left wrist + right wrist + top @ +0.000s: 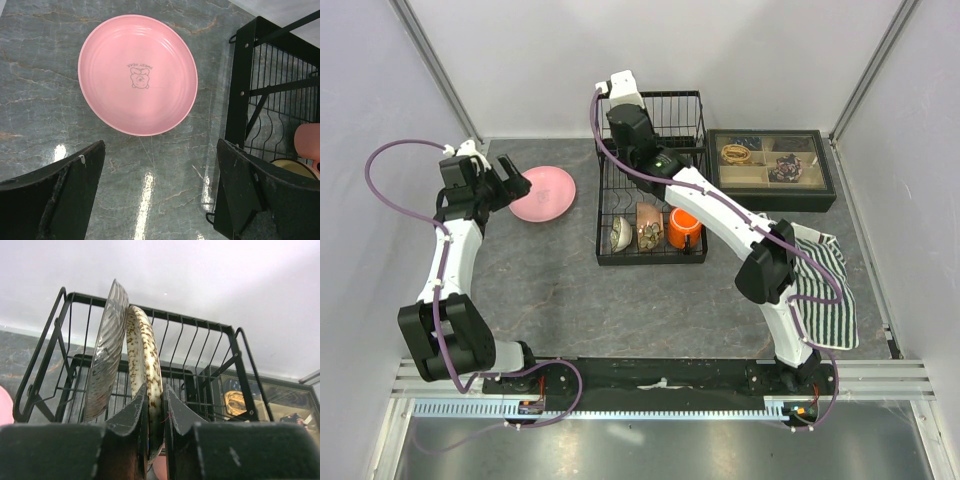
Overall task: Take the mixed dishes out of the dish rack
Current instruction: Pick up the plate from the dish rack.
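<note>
Pink round plate (545, 193) (137, 75) lies flat on the grey marbled worktop (540, 290), just left of the black wire dish rack (650, 260) (240, 75) (220, 327). It's glossy w/ a small bear print and lettering at centre. My left pincer (510, 185) (160, 145) hangs over the plate's near edge on the side away from the rack, jaws spread wide, holding nothing.

In the rack's upright back section, a cream plate w/ brown speckles (142, 350) stands on edge. A clear ribbed glass plate (105, 355) stands in the next slot on its left in the wrist view, leaning slightly. My right pincer (155, 390) is clamped on the speckled plate's lower rim, one finger each side.

In the rack's flat lower basket, L to R: small pale bowl (620, 233), brown bowl w/ patterned inside (649, 226) tipped up, and orange mug (683, 228). The left wrist view also shows a pink rounded item (307, 140) inside the rack; can't tell what it is.

Right of the rack are a dark compartmented tray (772, 203) w/ trinkets in its cells and a striped cloth (830, 290).
</note>
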Robot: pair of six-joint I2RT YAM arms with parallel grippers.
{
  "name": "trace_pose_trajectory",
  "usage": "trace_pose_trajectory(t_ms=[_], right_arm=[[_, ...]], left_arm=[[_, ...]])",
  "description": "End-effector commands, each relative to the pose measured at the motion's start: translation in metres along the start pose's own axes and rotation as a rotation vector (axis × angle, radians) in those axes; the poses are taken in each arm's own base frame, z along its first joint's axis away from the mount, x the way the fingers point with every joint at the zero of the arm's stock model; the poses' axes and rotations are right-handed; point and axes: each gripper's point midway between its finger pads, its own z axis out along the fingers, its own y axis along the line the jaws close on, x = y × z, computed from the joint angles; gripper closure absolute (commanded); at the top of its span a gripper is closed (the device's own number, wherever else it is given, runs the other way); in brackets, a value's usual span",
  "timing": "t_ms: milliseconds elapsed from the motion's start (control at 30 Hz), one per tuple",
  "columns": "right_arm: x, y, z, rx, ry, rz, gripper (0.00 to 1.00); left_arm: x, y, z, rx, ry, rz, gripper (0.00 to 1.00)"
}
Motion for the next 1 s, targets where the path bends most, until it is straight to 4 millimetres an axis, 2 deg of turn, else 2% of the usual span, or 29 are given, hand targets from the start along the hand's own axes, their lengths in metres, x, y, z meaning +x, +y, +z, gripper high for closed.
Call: trace_pose_trajectory(t_ms=[0, 167, 333, 400, 433, 500, 533, 600, 633, 700, 733, 800, 833, 867, 900, 967], right_arm=[[-0.061, -0.036, -0.011, 0.107, -0.136, 0.077, 1.00], [-0.084, -0.054, -0.020, 0.128, -0.175, 0.098, 1.00], [-0.099, -0.071, -0.035, 0.134, -0.202, 0.098, 1.00], [-0.101, -0.075, -0.039, 0.129, -0.203, 0.092, 1.00], [-0.109, -0.083, -0.045, 0.124, -0.216, 0.103, 1.00], [-0.110, -0.088, -0.051, 0.112, -0.214, 0.092, 1.00], [-0.119, -0.096, -0.060, 0.099, -0.226, 0.097, 1.00], [-0.118, -0.101, -0.067, 0.084, -0.223, 0.089, 1.00], [-0.128, -0.111, -0.078, 0.072, -0.240, 0.103, 1.00], [-0.123, -0.112, -0.084, 0.038, -0.231, 0.084, 1.00], [-0.133, -0.124, -0.097, 0.012, -0.251, 0.101, 1.00], [-0.126, -0.117, -0.105, -0.068, -0.242, 0.100, 1.00], [-0.127, -0.123, -0.116, -0.106, -0.237, 0.103, 1.00], [-0.127, -0.120, -0.121, -0.146, -0.237, 0.106, 1.00], [-0.121, -0.109, -0.124, -0.220, -0.230, 0.118, 1.00], [-0.116, -0.102, -0.137, -0.317, -0.215, 0.117, 1.00]], left_arm=[[-0.013, -0.011, -0.005, 0.050, -0.054, 0.052, 0.01], [-0.017, -0.019, -0.008, 0.084, -0.063, 0.068, 0.01], [-0.028, -0.038, -0.012, 0.153, -0.085, 0.144, 0.02], [-0.035, -0.049, -0.015, 0.191, -0.097, 0.200, 0.02], [-0.038, -0.054, -0.017, 0.210, -0.105, 0.224, 0.02], [-0.045, -0.072, -0.025, 0.291, -0.123, 0.287, 0.02], [-0.048, -0.077, -0.029, 0.313, -0.136, 0.339, 0.02], [-0.057, -0.095, -0.042, 0.400, -0.167, 0.404, 0.01], [-0.060, -0.100, -0.045, 0.428, -0.182, 0.454, 0.01], [-0.064, -0.119, -0.062, 0.538, -0.210, 0.531, 0.01], [-0.066, -0.127, -0.070, 0.576, -0.226, 0.557, 0.01], [-0.066, -0.146, -0.091, 0.691, -0.245, 0.608, 0.01], [-0.067, -0.153, -0.101, 0.730, -0.257, 0.626, 0.01], [-0.067, -0.163, -0.113, 0.798, -0.264, 0.645, 0.01], [-0.066, -0.169, -0.121, 0.835, -0.269, 0.659, 0.01], [-0.062, -0.181, -0.140, 0.916, -0.281, 0.686, 0.02]])
